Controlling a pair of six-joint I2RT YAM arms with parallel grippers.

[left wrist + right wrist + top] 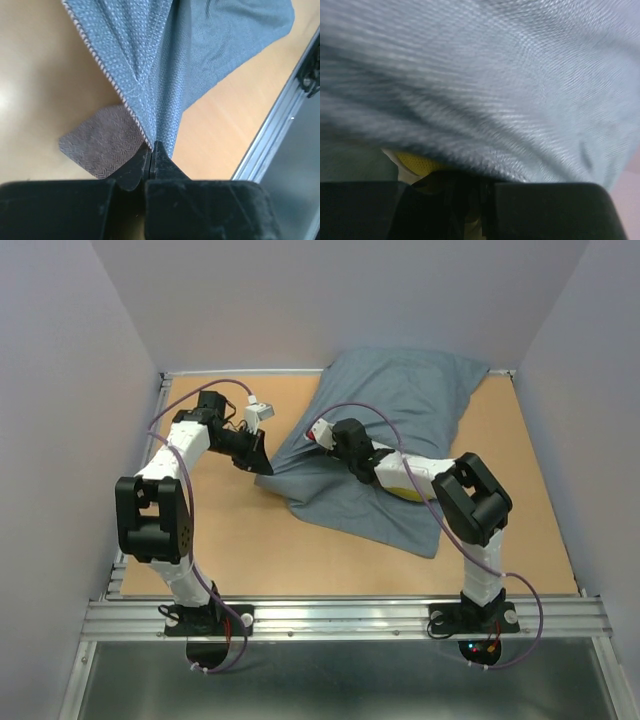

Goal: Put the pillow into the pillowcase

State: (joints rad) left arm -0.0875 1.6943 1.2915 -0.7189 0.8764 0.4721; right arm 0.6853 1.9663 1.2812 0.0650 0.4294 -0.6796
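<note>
The blue-grey pillowcase (400, 420) lies rumpled across the middle and back of the table. My left gripper (262, 464) is shut on its hemmed left edge and holds that edge up; in the left wrist view the cloth (190, 60) fans out from the pinched jaws (151, 150). The right gripper (347, 447) rests on the pillowcase, its fingertips hidden in the folds. In the right wrist view, blurred blue cloth (510, 85) covers almost everything. Of the pillow, only a yellow sliver shows under the right forearm (405, 489) and just ahead of the dark fingers (420, 162).
A brownish herringbone flap of cloth (100, 145) lies on the wooden table (250, 540) beside the left jaws. An aluminium rail (340, 618) runs along the near edge. Lilac walls (60, 390) close in the left, right and back.
</note>
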